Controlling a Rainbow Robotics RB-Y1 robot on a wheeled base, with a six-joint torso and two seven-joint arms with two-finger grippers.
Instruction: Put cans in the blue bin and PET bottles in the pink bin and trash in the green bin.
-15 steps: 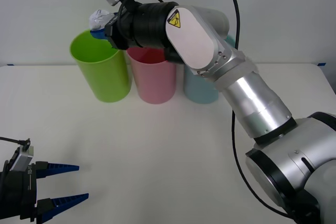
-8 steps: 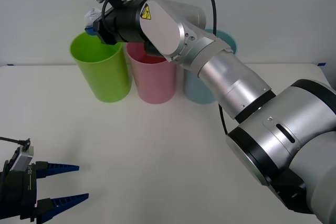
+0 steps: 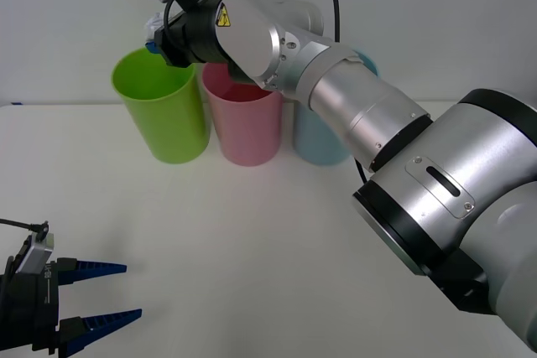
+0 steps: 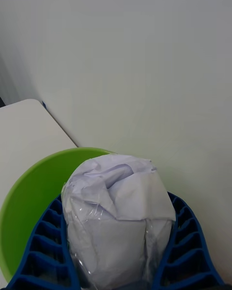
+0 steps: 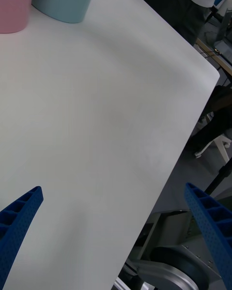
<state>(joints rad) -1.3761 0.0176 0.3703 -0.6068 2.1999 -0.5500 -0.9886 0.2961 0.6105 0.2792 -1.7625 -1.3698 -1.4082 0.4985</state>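
Three tapered bins in a row on the white table (image 3: 252,232): green bin (image 3: 164,115), pink bin (image 3: 246,123), blue bin (image 3: 319,136). Above the green rim, right gripper (image 3: 155,39) clamped on the trash (image 4: 118,212), a crumpled white wad in clear film. Near the table's front edge, left gripper (image 3: 96,295), fingers spread, holding nothing.

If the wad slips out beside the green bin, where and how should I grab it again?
Probably as now: the right gripper has a blue finger on each flank of the trash, across its narrower middle. Being crumpled and soft, it should compress evenly; come from above, clear of the green bin.
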